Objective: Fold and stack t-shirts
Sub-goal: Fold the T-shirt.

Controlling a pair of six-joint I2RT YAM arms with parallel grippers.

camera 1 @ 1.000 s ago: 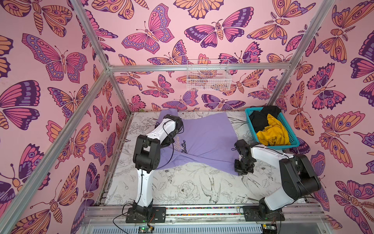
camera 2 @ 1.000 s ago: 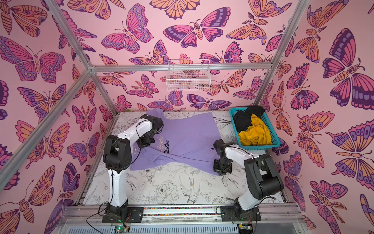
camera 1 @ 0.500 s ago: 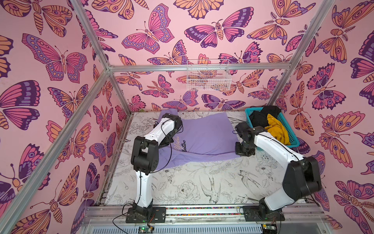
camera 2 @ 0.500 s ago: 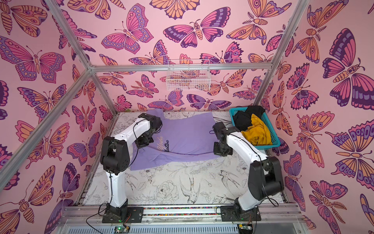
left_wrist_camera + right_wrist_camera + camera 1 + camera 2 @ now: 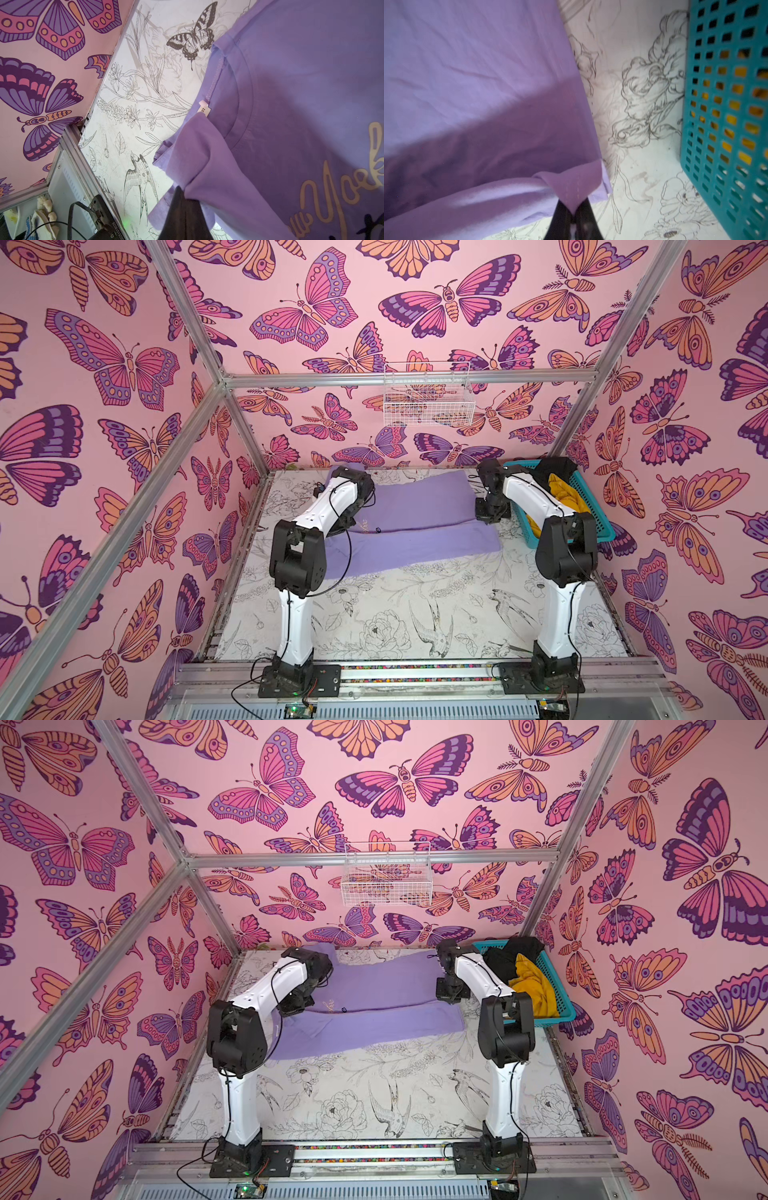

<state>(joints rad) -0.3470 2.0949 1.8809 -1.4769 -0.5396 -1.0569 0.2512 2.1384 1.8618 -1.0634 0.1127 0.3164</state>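
Observation:
The lavender t-shirt (image 5: pixel 415 506) (image 5: pixel 374 986) lies across the back of the table, its near part doubled back over itself. My left gripper (image 5: pixel 179 193) (image 5: pixel 295 1004) is shut on a fold of its sleeve cloth near the white neck label (image 5: pixel 204 109). At the shirt's right side my right gripper (image 5: pixel 574 207) (image 5: pixel 490 514) is shut on a hem corner of the lavender t-shirt (image 5: pixel 467 83). The mustard-yellow t-shirt (image 5: pixel 565 497) (image 5: pixel 534 986) and the black t-shirt (image 5: pixel 552 468) (image 5: pixel 511 957) lie crumpled in the teal basket (image 5: pixel 598 526).
The teal basket (image 5: pixel 726 104) (image 5: pixel 561 1006) stands just right of my right gripper, at the table's back right. A white wire basket (image 5: pixel 428 400) hangs on the back wall. The flower-printed table (image 5: pixel 415 614) stretches toward the front rail.
My right gripper has carried the hem corner from the front right toward the back, folding the shirt over. The left gripper has shifted slightly back with its cloth.

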